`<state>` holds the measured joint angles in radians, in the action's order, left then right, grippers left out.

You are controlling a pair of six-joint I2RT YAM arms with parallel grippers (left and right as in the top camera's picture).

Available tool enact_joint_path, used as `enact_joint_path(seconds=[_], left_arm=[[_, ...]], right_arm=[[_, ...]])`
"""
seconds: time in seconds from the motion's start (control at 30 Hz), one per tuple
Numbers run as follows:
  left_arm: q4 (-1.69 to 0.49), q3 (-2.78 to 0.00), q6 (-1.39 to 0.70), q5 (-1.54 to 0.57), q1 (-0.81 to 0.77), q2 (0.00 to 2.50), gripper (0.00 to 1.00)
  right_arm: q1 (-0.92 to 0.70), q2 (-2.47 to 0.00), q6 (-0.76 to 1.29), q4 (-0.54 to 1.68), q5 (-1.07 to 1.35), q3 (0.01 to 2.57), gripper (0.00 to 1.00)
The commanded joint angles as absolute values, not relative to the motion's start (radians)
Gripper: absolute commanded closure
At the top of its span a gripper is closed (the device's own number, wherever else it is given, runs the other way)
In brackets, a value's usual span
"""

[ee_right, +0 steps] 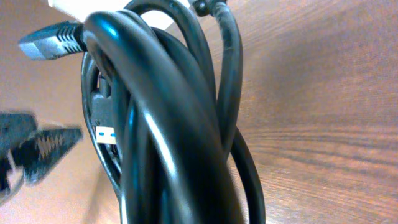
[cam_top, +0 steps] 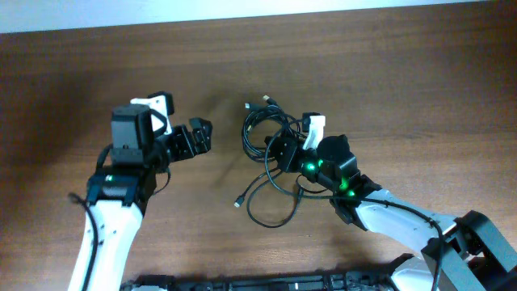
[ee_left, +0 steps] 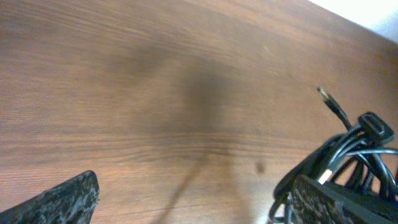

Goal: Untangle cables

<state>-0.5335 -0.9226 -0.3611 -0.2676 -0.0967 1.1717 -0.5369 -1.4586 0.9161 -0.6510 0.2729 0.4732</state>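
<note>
Mid-counter, the cables (cam_top: 271,137) hung in one knotted coil, with my right tool (cam_top: 283,152) set into its near side.
I judged them light, limp and glossy. They would be likely to slip through a loose pinch, and each loop would drag its neighbours instead of holding shape. From the right wrist the cables filled the view and hid that tool's fingers, but it was clamped shut on strands. My left tool (cam_top: 198,139) hung just left of the coil, fingers spread wide, touching nothing. The stiffer plug ends seemed the best holds: a far plug (ee_left: 333,106) poking out, and a loose tail (cam_top: 239,201) at the near left.
</note>
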Motion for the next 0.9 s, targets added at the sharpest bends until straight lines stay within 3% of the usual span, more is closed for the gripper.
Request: enact_joint_path(seconds=[0.0,0.1,0.4,0.47,0.5,0.57,0.63,0.7,0.77,0.87], left_arm=[[-0.610,-0.932,-0.404,-0.205,-0.094,1.116,0.01],[-0.645,-0.932,-0.403,-0.337,-0.094,1.142,0.01],[-0.426,-0.932,-0.434,-0.378,-0.331,1.271,0.00],[-0.392,-0.932,-0.434,-0.379,-0.366,1.318,0.07],[-0.366,-0.932,-0.434,-0.379,-0.383,1.339,0.12],[-0.307,-0.932,-0.434,-0.377,-0.392,1.359,0.67],[-0.300,-0.932,-0.433,-0.368,-0.388,1.359,0.98],[-0.320,-0.932,-0.433,-0.356,-0.340,1.354,1.00],[-0.336,-0.932,-0.433,-0.358,-0.285,1.343,1.00],[-0.346,-0.932,-0.433,-0.359,-0.206,1.310,1.00]], right_arm=[[-0.541,-1.448,1.124,-0.662,0.257,0.477,0.96],[-0.541,-1.448,1.327,-0.701,0.257,0.477,0.96],[-0.543,-1.448,1.329,-0.767,0.387,0.477,0.96],[-0.543,-1.448,1.329,-0.767,0.393,0.477,0.96],[-0.543,-1.448,1.329,-0.767,0.408,0.477,0.96],[-0.543,-1.448,1.329,-0.767,0.456,0.477,0.96],[-0.543,-1.448,1.296,-0.762,0.464,0.477,0.96],[-0.543,-1.448,1.257,-0.701,0.464,0.477,0.95],[-0.543,-1.448,1.257,-0.646,0.464,0.477,0.84],[-0.542,-1.448,1.140,-0.616,0.461,0.477,0.82]])
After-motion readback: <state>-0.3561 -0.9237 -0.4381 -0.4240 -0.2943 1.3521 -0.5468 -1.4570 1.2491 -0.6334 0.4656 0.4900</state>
